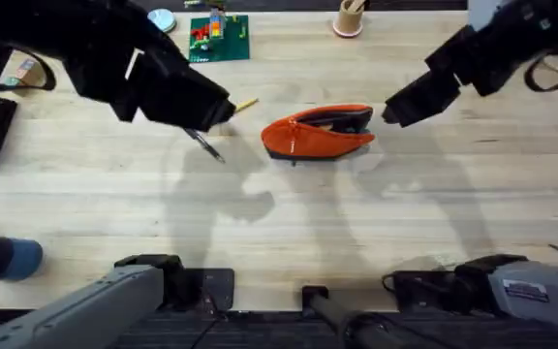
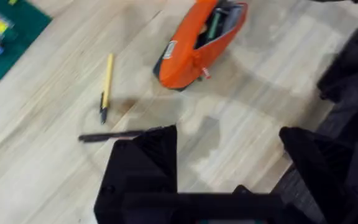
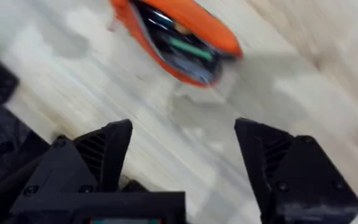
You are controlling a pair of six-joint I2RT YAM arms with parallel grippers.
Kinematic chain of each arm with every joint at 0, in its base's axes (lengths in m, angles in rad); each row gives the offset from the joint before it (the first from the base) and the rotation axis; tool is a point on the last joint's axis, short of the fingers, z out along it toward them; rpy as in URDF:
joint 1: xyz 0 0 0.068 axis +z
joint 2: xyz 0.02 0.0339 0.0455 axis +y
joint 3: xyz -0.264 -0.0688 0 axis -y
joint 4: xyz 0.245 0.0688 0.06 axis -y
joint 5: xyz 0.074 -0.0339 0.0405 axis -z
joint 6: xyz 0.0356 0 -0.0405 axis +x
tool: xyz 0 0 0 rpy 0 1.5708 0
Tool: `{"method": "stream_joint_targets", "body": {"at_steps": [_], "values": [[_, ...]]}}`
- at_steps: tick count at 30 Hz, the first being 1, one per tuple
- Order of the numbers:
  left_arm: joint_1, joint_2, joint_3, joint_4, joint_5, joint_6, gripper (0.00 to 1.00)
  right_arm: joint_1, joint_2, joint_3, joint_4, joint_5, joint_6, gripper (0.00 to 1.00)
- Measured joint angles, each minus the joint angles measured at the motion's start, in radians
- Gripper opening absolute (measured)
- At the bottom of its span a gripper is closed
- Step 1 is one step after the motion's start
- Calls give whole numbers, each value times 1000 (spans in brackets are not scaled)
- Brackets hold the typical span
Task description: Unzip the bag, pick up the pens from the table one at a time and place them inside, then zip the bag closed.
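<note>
— Could any writing be read?
— None. The orange bag [image 2: 194, 46] bore a small pale tag on its side, but its marks were too blurred to make out.
— And the arms?
— A white sticker sat on the right arm's base [image 1: 526, 290], its print too small to read.
</note>
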Motion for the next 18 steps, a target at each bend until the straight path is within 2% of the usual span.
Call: {"method": "stream_joint_targets", "body": {"at_steps": [4, 13, 14, 18], "values": [[0, 0, 0, 35, -69, -95, 995, 0, -9, 0, -44, 107, 95, 996], [0, 0, -2, 86, -295, -391, 995, -1, -47, 1, -85, 239, 167, 996], [0, 0, -30, 146, -329, -460, 995, -1, -69, 1, -85, 256, 174, 996], [0, -1, -160, 253, -347, -522, 995, -1, -102, 1, -99, 263, 177, 995]]}}
